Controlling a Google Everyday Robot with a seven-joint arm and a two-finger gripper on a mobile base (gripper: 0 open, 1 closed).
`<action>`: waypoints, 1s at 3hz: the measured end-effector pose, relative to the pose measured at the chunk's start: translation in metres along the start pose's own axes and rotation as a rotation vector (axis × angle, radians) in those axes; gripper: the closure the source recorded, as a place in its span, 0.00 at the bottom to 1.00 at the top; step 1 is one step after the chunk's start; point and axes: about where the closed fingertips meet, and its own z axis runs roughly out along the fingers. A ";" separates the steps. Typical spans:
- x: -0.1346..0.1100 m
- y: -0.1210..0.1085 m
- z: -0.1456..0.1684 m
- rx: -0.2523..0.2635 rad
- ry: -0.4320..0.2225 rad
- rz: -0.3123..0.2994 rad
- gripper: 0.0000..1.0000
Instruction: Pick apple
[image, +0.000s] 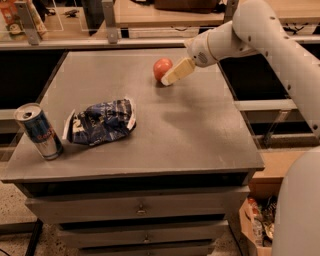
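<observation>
Presently end effector (174, 75) beside apple (160, 68)

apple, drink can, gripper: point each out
apple (160, 67): camera view, bare red skin on its left half.
drink can (41, 135): camera view, middle of its blue side.
gripper (168, 79): camera view, its tip, by the apple's right side.

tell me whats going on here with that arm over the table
A robot arm reaches across the grey table to pick up an apple at the far side. Its gripper is low, right beside the apple; whether they touch is unclear. The apple sits on the tabletop, not yet lifted. A drink can and a crumpled blue bag lie near the front left, away from the arm.
</observation>
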 end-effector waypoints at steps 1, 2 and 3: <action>0.003 0.002 0.021 -0.001 -0.006 -0.008 0.00; 0.008 0.005 0.036 -0.006 -0.006 -0.009 0.00; 0.010 0.006 0.047 -0.006 -0.010 -0.016 0.18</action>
